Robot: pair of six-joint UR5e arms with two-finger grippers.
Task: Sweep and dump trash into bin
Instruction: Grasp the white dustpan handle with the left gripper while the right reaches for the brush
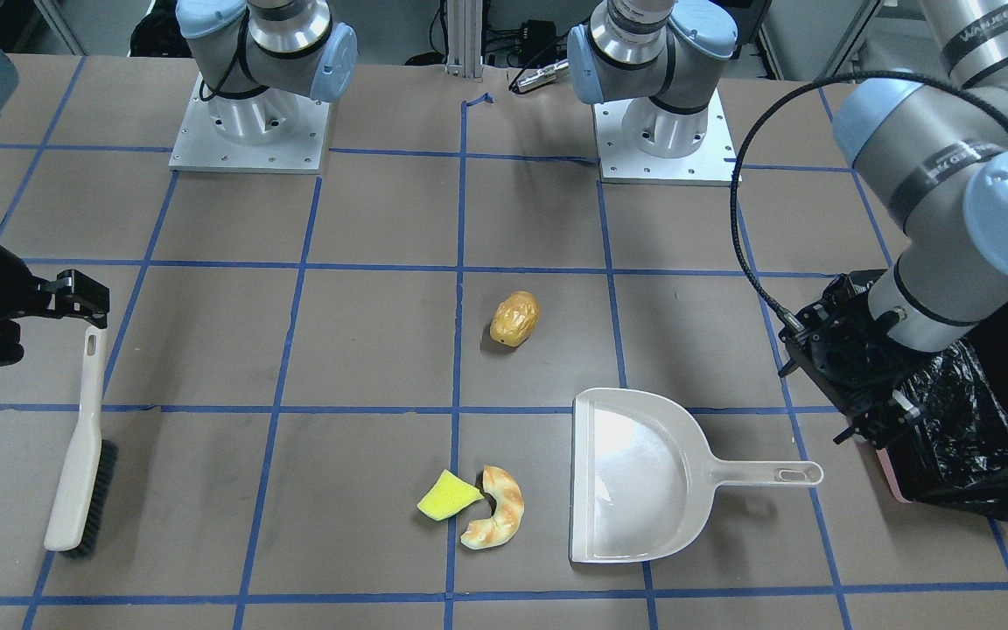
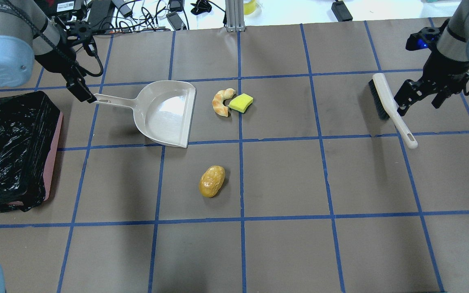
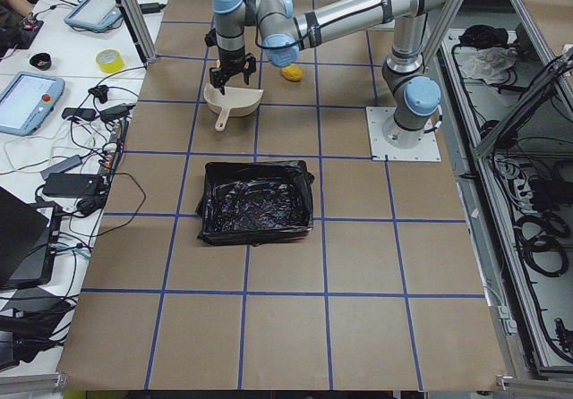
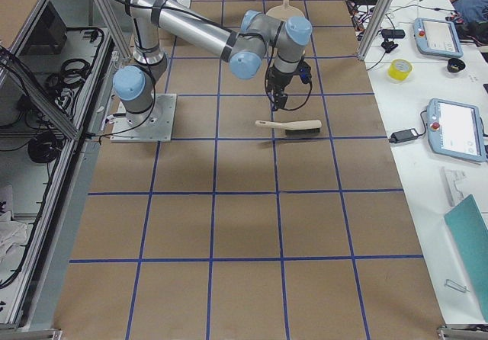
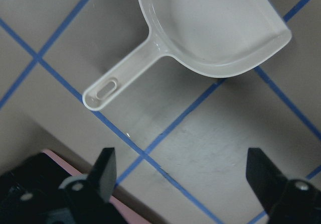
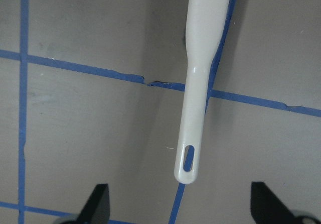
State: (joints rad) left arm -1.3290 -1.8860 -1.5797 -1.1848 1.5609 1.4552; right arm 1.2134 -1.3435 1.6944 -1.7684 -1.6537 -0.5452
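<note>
The trash lies on the brown table: a golden-brown potato lump [image 2: 212, 181] [image 1: 514, 318], a yellow wedge [image 2: 241, 102] [image 1: 447, 496] and a tan croissant piece [image 2: 221, 102] [image 1: 495, 507] touching it. The beige dustpan [image 2: 165, 114] [image 1: 635, 472] lies flat beside them. My left gripper [image 2: 82, 91] [image 5: 183, 184] is open and empty, high above the end of the dustpan's handle [image 5: 125, 78]. My right gripper [image 2: 418, 101] [image 6: 183, 204] is open and empty over the handle [image 6: 198, 83] of a white brush [image 2: 385, 101] [image 1: 80, 464]. The pink bin [image 2: 53, 154] [image 3: 255, 202], lined with black plastic, stands on my left.
Both arm bases [image 1: 250, 131] [image 1: 661, 140] stand at the table's robot side. Blue tape lines grid the table. Cables and devices lie beyond the far edge [image 2: 136, 16]. The bin sits close behind my left wrist [image 1: 906, 315].
</note>
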